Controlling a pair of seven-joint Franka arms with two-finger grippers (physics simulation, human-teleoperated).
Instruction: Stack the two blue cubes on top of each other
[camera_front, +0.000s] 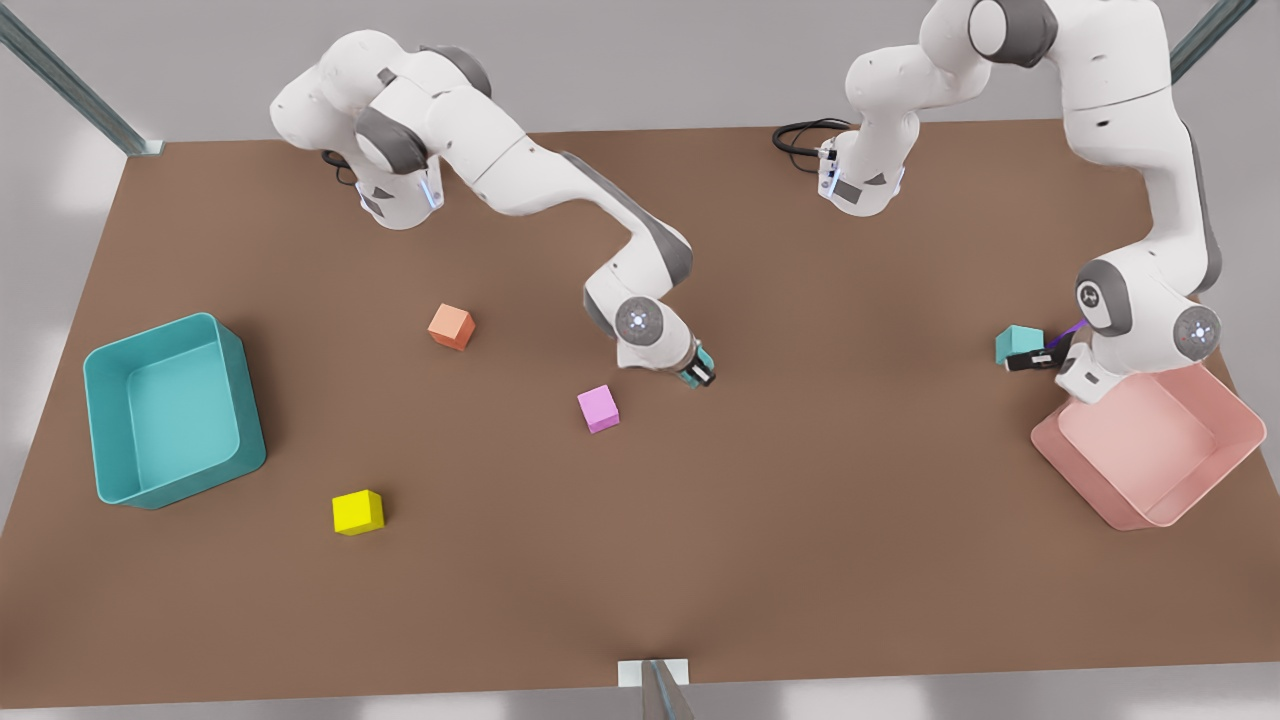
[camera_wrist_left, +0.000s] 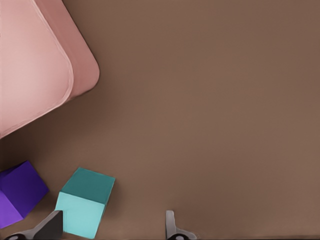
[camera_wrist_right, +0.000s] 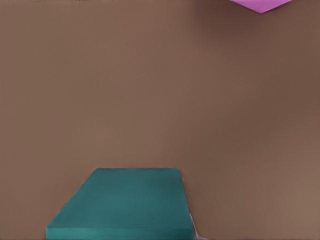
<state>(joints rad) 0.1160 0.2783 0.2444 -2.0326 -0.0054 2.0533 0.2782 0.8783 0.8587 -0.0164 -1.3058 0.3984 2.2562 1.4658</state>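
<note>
One blue cube (camera_front: 703, 358) sits between the fingers of my right gripper (camera_front: 698, 370), which is shut on it near the table's middle. In the right wrist view the same blue cube (camera_wrist_right: 122, 202) fills the near foreground. I cannot tell whether it rests on the table or is lifted. The other blue cube (camera_front: 1018, 343) rests on the table at the front view's right, beside the pink bin. My left gripper (camera_front: 1030, 360) is open above that blue cube (camera_wrist_left: 85, 202). In the left wrist view the cube appears close to one finger (camera_wrist_left: 50, 226), with a wide gap to the other.
A purple cube (camera_wrist_left: 17, 192) lies right beside the second blue cube. A pink bin (camera_front: 1215, 405) stands at the front view's right, a teal bin (camera_front: 105, 420) at its left. An orange cube (camera_front: 451, 326), a pink cube (camera_front: 598, 408) and a yellow cube (camera_front: 357, 512) lie between them.
</note>
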